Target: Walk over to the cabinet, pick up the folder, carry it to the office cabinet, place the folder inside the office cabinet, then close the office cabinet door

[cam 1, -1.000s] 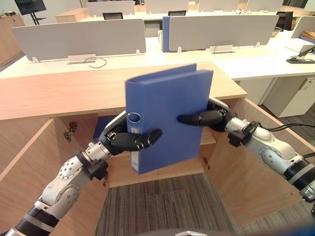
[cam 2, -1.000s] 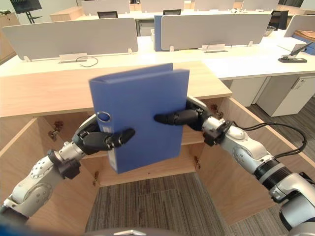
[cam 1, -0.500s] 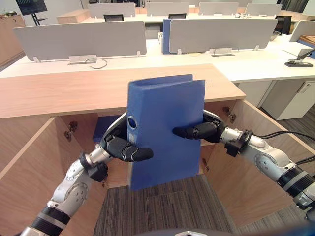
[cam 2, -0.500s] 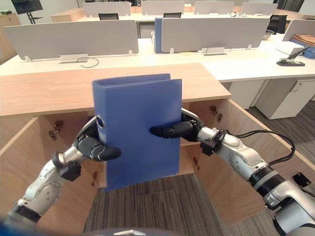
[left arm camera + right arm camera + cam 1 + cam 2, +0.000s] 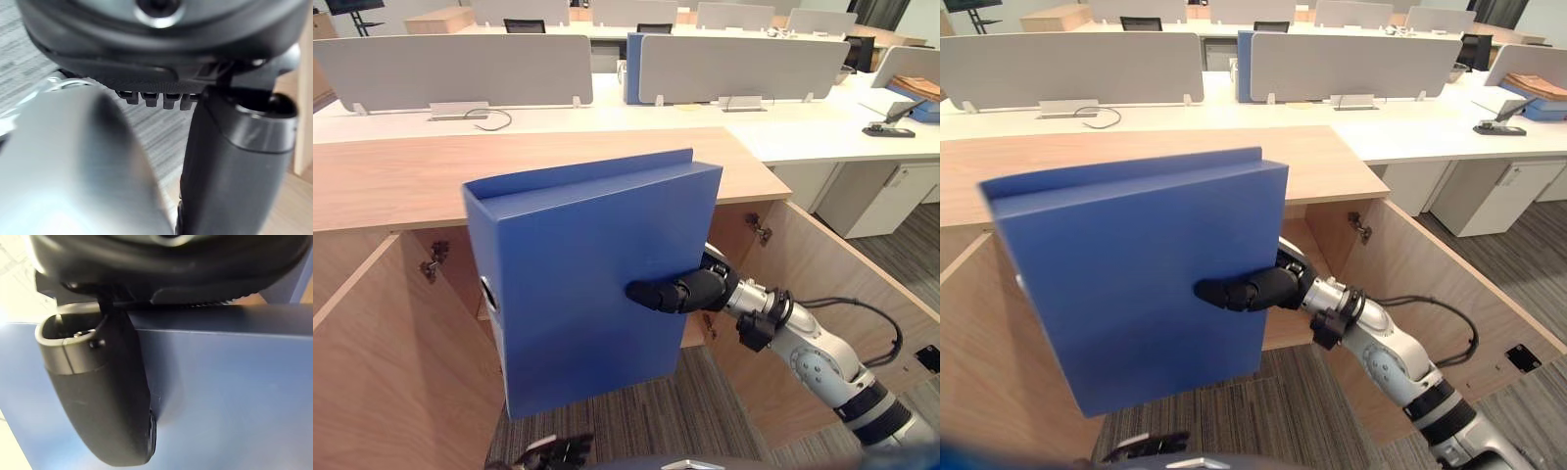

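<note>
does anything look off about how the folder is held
Yes: the blue folder hangs tilted in front of the open cabinet, pinched at one edge by the right hand alone, thumb across its cover. The left hand sits low, away from it, so the grip looks precarious.
</note>
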Available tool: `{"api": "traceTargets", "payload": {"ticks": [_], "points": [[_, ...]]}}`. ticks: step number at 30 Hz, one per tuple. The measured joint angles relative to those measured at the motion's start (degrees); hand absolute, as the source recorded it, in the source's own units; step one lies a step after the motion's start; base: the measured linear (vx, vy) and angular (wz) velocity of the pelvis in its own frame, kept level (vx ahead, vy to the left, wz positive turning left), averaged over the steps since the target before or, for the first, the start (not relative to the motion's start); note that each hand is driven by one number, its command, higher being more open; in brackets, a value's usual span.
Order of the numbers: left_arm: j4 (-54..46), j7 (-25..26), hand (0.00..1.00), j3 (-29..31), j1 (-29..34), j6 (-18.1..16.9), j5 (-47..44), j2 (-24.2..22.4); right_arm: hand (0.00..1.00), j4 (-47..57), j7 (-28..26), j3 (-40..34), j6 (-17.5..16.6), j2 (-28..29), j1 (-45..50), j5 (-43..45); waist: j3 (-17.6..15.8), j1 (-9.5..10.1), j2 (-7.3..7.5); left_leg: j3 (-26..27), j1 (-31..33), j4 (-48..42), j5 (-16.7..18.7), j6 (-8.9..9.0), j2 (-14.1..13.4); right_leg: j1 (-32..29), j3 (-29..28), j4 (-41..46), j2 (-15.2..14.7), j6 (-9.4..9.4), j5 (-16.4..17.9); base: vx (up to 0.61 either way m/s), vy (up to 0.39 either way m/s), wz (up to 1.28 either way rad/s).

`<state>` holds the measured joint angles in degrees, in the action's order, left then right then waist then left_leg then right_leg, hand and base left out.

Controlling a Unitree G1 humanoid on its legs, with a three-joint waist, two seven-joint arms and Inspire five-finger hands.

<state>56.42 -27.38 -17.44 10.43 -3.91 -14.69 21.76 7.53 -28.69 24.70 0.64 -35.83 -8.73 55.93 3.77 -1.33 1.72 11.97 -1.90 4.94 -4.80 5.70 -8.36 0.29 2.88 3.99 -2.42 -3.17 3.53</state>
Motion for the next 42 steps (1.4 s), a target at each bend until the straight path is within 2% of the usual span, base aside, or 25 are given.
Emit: {"api": "traceTargets", "payload": {"ticks": [1, 5, 7, 10, 12, 15, 16, 17, 18, 21, 22, 24, 25, 27, 28, 29, 31, 33, 34, 39, 42], "points": [[4.5, 2.3, 1.00, 8.0, -0.1, -0.7, 4.5, -3.3, 0.00, -1.5, 0.5, -0.6, 0.2, 0.0, 1.5, -2.8, 0.0, 0.18, -0.14, 0.0, -0.2, 0.0, 0.0, -0.03, 0.2, 0.1, -0.1, 0.1, -0.3, -0.03, 0.0, -0.06, 0.022, -0.01], [10.5, 6.9, 1.00, 21.9, 0.7, -0.6, 8.3, -7.6, 0.00, -3.6, 0.6, -3.2, 0.7, -1.1, 3.8, -14.8, -0.5, -0.39, -1.17, 0.1, -0.3, 0.0, 0.2, 0.21, 0.6, 0.0, -0.1, 0.3, -0.7, -0.16, 0.0, -0.09, 0.032, -0.01], [10.7, 8.2, 1.00, 25.5, 1.2, -0.6, 9.6, -9.1, 0.00, -3.9, 0.5, -3.4, 0.8, -2.5, 4.3, -19.9, -0.6, -0.46, -1.81, 0.1, -0.3, 0.0, 0.2, 0.21, 0.7, -0.1, -0.3, 0.3, -0.7, -0.23, 0.0, -0.05, 0.016, -0.04], [11.3, 10.9, 1.00, 32.4, 1.8, -0.5, 13.4, -11.4, 0.00, -4.3, -0.2, -3.2, 0.6, -3.0, 5.0, -33.8, -0.6, -0.43, -2.88, 0.3, -0.3, 0.0, 0.3, 0.31, 0.4, -0.2, -0.7, 0.3, -0.4, -0.22, 0.0, -0.01, 0.002, -0.04], [11.3, 11.9, 1.00, 35.4, 1.8, -0.4, 15.6, -12.0, 0.00, -5.3, -0.3, -2.3, 0.3, -3.0, 5.0, -41.7, -0.8, -0.20, -3.16, 0.5, -0.3, 0.0, 0.3, 0.36, 0.3, -0.4, -1.0, 0.3, -0.2, -0.21, 0.0, 0.01, -0.001, -0.07], [10.8, 14.3, 1.00, 39.4, 1.5, 0.0, 20.4, -13.1, 0.00, -9.2, 0.6, 1.5, -3.3, -3.2, 4.7, -59.0, -0.8, 0.90, -3.24, 1.4, -0.4, -0.2, 0.7, -0.15, 0.4, -1.2, -1.8, 1.1, -0.3, -0.34, 0.2, 0.03, 0.005, -0.14], [10.2, 15.6, 1.00, 40.1, 1.2, 0.3, 21.1, -13.8, 0.00, -12.4, 1.1, 4.1, -4.4, -3.1, 3.5, -64.6, -1.6, 1.02, -3.14, 1.5, -0.4, -0.6, 1.1, -0.40, 0.8, -1.9, -1.9, 3.1, -0.8, -0.68, 1.1, 0.02, 0.016, -0.13], [10.2, 16.1, 1.00, 40.3, 0.7, 0.3, 21.5, -14.0, 0.00, -14.4, 1.3, 5.5, -4.7, -3.0, 2.6, -66.6, -2.4, 1.09, -2.98, 1.5, -0.5, -1.0, 1.6, -0.44, 1.2, -2.4, -2.1, 4.9, -1.2, -0.86, 2.0, -0.02, 0.045, -0.05], [10.2, 17.8, 1.00, 40.4, -0.8, 0.8, 21.4, -14.5, 0.00, -21.2, 1.7, 8.6, -5.2, -1.5, 0.0, -72.4, -4.8, 1.66, -2.32, 1.5, -1.2, -1.7, 2.3, -1.01, 2.8, -4.3, -2.7, 10.7, -2.9, -1.70, 4.9, -0.04, 0.052, 0.00], [10.2, 19.6, 1.00, 40.4, -2.5, 1.3, 20.8, -15.4, 0.00, -30.4, 2.9, 8.6, -4.7, 2.7, -3.2, -76.1, -7.8, 2.13, -2.22, 1.5, -1.2, -2.2, 2.7, -1.56, 4.5, -6.0, -3.0, 14.1, -4.7, -2.38, 5.9, -0.08, 0.076, -0.04], [10.2, 20.8, 1.00, 40.3, -4.4, 1.9, 19.6, -15.8, 0.00, -39.4, 4.6, 5.6, -3.0, 8.4, -7.3, -73.9, -11.2, 2.45, -2.39, 1.5, -0.9, -2.2, 2.7, -1.80, 5.0, -7.0, -2.9, 14.9, -5.7, -2.72, 5.7, -0.12, 0.095, -0.14], [10.2, 21.3, 1.00, 40.1, -6.0, 2.2, 18.6, -15.9, 0.00, -46.6, 7.1, 1.6, -1.4, 13.2, -10.9, -68.9, -13.8, 2.83, -2.48, 1.1, -0.4, -2.4, 2.6, -2.26, 5.4, -7.7, -2.6, 15.1, -6.1, -3.36, 5.3, -0.11, 0.057, -0.07], [10.1, 21.8, 1.00, 39.5, -7.8, 2.5, 16.5, -16.1, 0.00, -54.5, 12.1, -4.9, 0.5, 18.5, -14.8, -60.7, -16.3, 3.12, -3.00, 0.3, 1.3, -3.4, 2.0, -2.80, 5.7, -8.5, -2.0, 14.6, -6.4, -3.42, 4.6, -0.11, 0.044, 0.14], [10.0, 22.3, 1.00, 39.4, -9.5, 3.1, 13.7, -16.9, 0.00, -61.4, 17.5, -12.7, 2.2, 22.5, -20.5, -51.4, -19.3, 3.52, -3.94, -0.8, 3.4, -4.6, 1.6, -3.26, 5.8, -8.8, -0.9, 13.5, -6.8, -3.55, 3.8, -0.11, 0.042, 0.33], [9.8, 22.5, 1.00, 40.0, -10.3, 3.3, 9.5, -17.3, 0.00, -64.0, 20.8, -15.6, 3.2, 23.4, -24.4, -42.2, -21.0, 4.05, -4.31, -1.5, 5.5, -5.8, 1.6, -3.31, 5.7, -9.8, 0.1, 13.3, -7.1, -3.49, 3.5, -0.08, 0.023, 0.37], [9.7, 22.6, 1.00, 40.4, -10.7, 3.4, 8.0, -17.3, 0.00, -64.7, 22.1, -17.7, 3.2, 23.8, -26.1, -37.4, -21.9, 4.24, -4.32, -2.0, 6.7, -6.6, 1.6, -3.33, 5.6, -10.4, 0.6, 13.4, -7.3, -3.45, 3.5, -0.08, 0.000, 0.40], [8.6, 23.1, 1.00, 42.9, -12.0, 4.9, 1.4, -17.1, 0.00, -64.4, 26.3, -25.0, 3.1, 24.4, -32.5, -17.2, -25.1, 5.13, -4.37, -3.8, 12.6, -10.9, 1.8, -3.31, 4.7, -13.8, 3.5, 15.6, -7.7, -3.06, 3.6, -0.05, -0.040, 0.46], [7.7, 23.4, 1.00, 44.0, -13.0, 5.7, -1.1, -17.0, 0.00, -62.9, 27.9, -29.6, 2.9, 24.3, -36.4, -7.9, -27.7, 6.14, -5.02, -4.6, 16.9, -16.4, 3.6, -3.22, 3.6, -16.6, 6.4, 18.8, -7.8, -2.75, 3.8, -0.07, -0.091, 0.34], [7.0, 23.8, 1.00, 45.6, -13.4, 6.1, -2.4, -17.1, 0.00, -61.5, 29.4, -33.0, 2.3, 24.2, -39.3, -0.9, -28.9, 6.42, -5.91, -6.2, 21.4, -22.8, 6.2, -3.08, 2.9, -18.8, 8.9, 22.8, -8.2, -1.59, 5.5, -0.08, -0.110, 0.40], [4.3, 24.6, 1.00, 50.6, -13.4, 6.8, -3.9, -17.2, 0.00, -60.6, 32.6, -37.3, -0.7, 24.1, -46.4, 11.8, -29.2, 6.49, -6.57, -9.6, 31.8, -35.2, 11.0, -2.22, 2.6, -25.8, 12.5, 33.3, -10.1, 0.38, 11.6, -0.07, -0.087, 0.36], [2.7, 24.8, 1.00, 52.4, -13.4, 7.0, -3.9, -17.9, 0.00, -60.6, 34.3, -38.1, -2.4, 24.2, -50.7, 17.7, -29.4, 6.55, -6.82, -10.6, 36.7, -40.1, 12.6, -2.23, 3.0, -30.0, 13.2, 38.9, -11.6, 0.81, 14.3, -0.09, -0.027, 0.26]]}}
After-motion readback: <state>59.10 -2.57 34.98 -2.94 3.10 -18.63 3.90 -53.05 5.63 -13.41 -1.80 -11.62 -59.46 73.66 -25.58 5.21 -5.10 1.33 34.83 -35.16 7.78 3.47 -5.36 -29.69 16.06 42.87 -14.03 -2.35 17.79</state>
